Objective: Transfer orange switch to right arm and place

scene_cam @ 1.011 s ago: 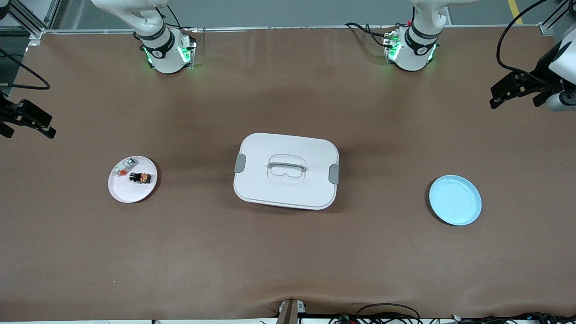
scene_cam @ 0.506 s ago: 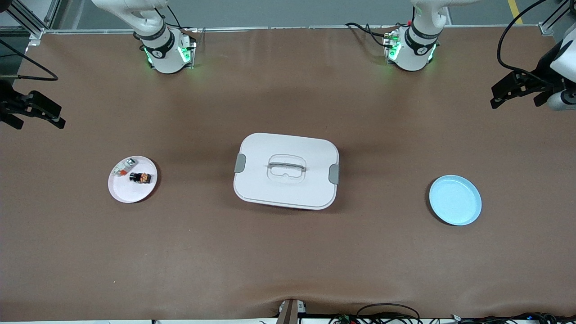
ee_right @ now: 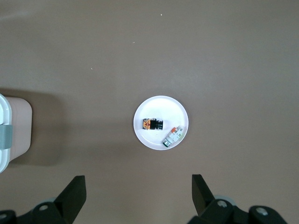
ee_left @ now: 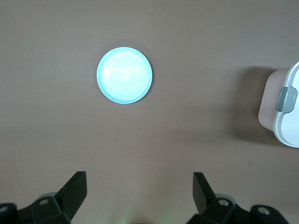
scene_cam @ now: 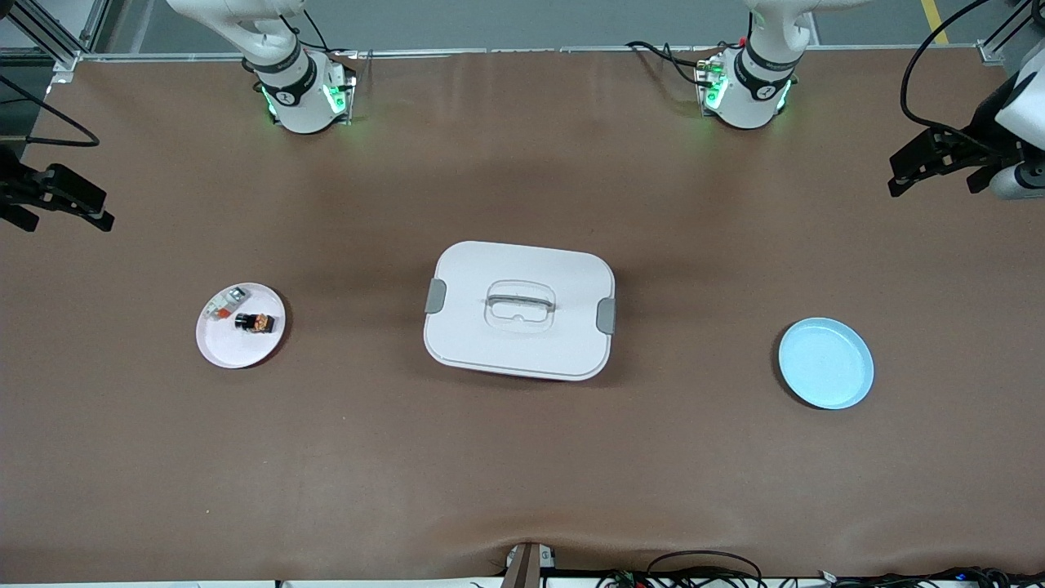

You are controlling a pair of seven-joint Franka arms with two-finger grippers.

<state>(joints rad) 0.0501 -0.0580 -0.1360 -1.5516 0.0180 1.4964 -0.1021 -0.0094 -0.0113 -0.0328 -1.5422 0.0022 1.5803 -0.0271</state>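
Orange switch (scene_cam: 255,322) sat on the white plate (scene_cam: 224,347) beside a white-and-red component (scene_cam: 222,305); both right gripper (ee_right: 135,198) and left gripper (ee_left: 138,196) hung high, spread and empty. Best approach: descend squarely, avoiding its neighbour.

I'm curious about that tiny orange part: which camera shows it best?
The right wrist view: the orange switch lies unobstructed on the white plate. The front view shows it smaller; the left wrist view does not show it.

Matt brown table cover (scene_cam: 326,457), smooth white plastic lidded box (scene_cam: 519,343), glossy blue plate (scene_cam: 825,363).
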